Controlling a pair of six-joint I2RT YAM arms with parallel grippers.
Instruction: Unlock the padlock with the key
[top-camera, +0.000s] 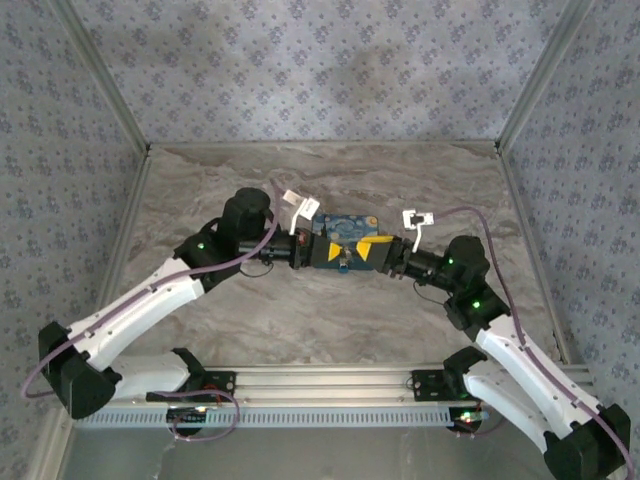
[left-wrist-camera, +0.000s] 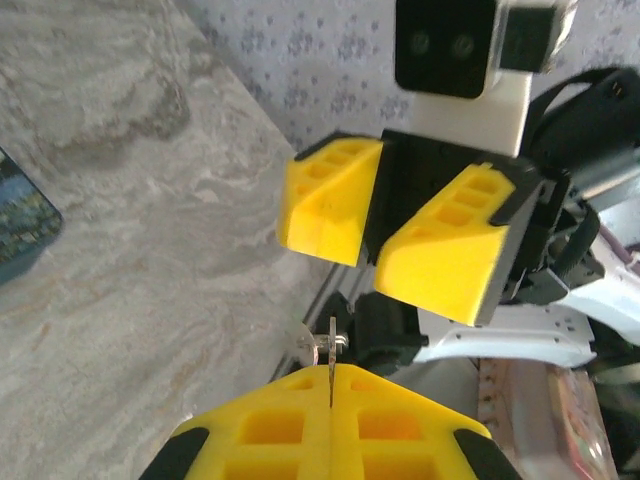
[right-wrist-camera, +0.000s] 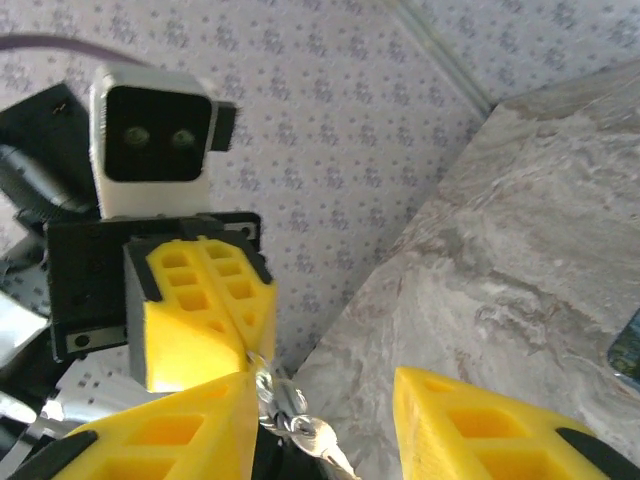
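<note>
Left wrist: left tool (left-wrist-camera: 330, 385) clamping closed on thin silver metal key (left-wrist-camera: 331, 352); right tool (left-wrist-camera: 378, 245) gaping partway, empty. Grey marbled tabletop (left-wrist-camera: 150, 220), floral-patterned walls (left-wrist-camera: 300, 60) enclosing it.

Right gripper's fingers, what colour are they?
The fingers are bright yellow with black backing, seen best in the left wrist view.

The key (left-wrist-camera: 331, 340) was mostly hidden between the left gripper's (left-wrist-camera: 331, 380) closed fingers, with only a thin edge showing. The box (left-wrist-camera: 20, 215) was cut off at the edge in both wrist views. From the top, the padlock (top-camera: 343, 262), perhaps the blue speck below the box, was too small to tell.
</note>
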